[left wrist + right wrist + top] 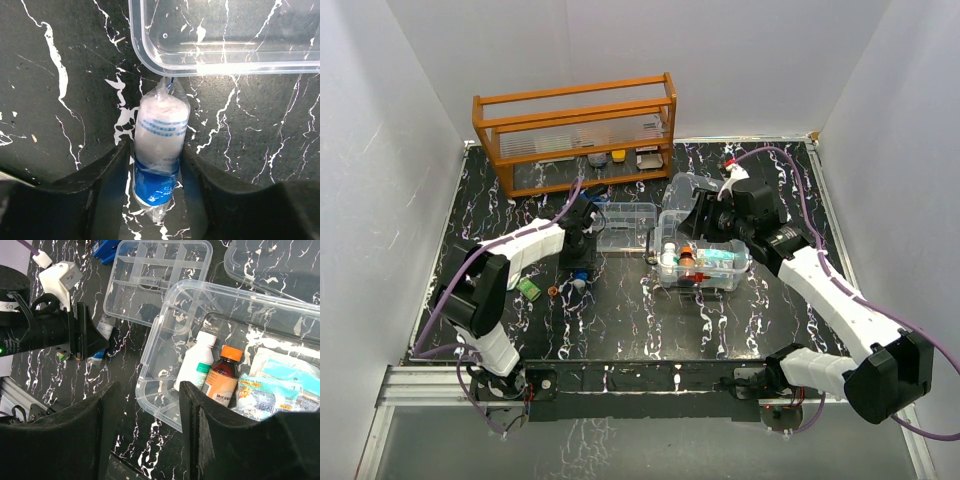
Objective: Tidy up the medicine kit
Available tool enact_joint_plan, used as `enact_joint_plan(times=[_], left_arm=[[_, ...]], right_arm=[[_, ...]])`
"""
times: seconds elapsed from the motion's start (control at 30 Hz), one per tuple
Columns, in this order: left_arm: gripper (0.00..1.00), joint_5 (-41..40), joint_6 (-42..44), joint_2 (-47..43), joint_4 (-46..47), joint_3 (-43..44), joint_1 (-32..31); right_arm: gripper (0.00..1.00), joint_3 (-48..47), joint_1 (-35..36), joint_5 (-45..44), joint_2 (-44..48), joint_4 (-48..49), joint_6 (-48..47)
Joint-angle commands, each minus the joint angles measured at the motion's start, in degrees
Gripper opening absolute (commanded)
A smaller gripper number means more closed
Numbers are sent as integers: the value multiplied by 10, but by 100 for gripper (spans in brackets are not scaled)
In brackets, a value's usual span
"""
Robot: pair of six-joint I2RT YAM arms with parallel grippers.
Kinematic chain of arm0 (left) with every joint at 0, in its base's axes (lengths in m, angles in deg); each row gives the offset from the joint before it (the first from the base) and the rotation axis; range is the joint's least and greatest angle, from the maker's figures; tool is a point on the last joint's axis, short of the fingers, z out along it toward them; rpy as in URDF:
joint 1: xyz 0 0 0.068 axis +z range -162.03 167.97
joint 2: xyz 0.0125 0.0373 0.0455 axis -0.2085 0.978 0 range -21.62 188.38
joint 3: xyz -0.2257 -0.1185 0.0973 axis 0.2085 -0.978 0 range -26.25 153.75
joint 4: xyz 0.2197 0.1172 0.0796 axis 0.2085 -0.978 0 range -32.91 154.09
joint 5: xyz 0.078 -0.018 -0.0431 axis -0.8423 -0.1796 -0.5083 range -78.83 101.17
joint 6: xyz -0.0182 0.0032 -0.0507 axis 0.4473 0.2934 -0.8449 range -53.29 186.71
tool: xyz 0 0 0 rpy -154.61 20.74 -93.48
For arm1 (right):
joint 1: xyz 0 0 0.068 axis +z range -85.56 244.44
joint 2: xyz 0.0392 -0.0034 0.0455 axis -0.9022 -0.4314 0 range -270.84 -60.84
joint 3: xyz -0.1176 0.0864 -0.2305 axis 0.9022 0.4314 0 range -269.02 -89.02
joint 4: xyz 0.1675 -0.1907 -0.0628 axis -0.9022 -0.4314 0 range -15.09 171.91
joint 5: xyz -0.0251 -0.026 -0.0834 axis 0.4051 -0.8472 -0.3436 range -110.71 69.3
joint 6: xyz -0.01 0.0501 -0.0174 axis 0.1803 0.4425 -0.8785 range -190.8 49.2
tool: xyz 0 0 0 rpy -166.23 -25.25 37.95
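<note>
The medicine kit's clear box stands open at the table's middle; it holds a white bottle, a brown bottle with an orange cap and sealed packets. Its divided tray insert lies to its left, and its lid lies behind. My left gripper is low on the table just before the tray insert's rim. Its fingers press both sides of a white and blue plastic-wrapped roll. My right gripper is open and empty above the box's near-left corner.
An orange wooden rack stands at the back left, with small jars under it. A green item and a small orange ring lie left of my left gripper. White walls close the table in.
</note>
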Motion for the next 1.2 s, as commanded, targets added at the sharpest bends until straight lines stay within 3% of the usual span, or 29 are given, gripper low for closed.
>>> enact_joint_plan(times=[0.0, 0.13, 0.27, 0.5, 0.77, 0.97, 1.17], left_arm=[[38, -16, 31, -6, -26, 18, 3], [24, 3, 72, -26, -18, 16, 3], [15, 51, 132, -75, -6, 3, 3], [15, 221, 204, -212, 49, -28, 1], [17, 457, 230, -284, 123, -42, 0], [18, 531, 250, -278, 101, -21, 0], [19, 549, 252, -284, 105, -27, 0]], right_arm=[[48, 7, 1, 9, 23, 48, 8], [47, 8, 1, 20, 22, 58, 22], [48, 8, 0, 57, 18, 75, 41], [54, 5, 14, 163, -20, 116, 52], [66, -58, 78, 166, -79, 152, 51], [70, -94, 101, 197, -122, 156, 38], [69, -89, 111, 227, -140, 162, 54]])
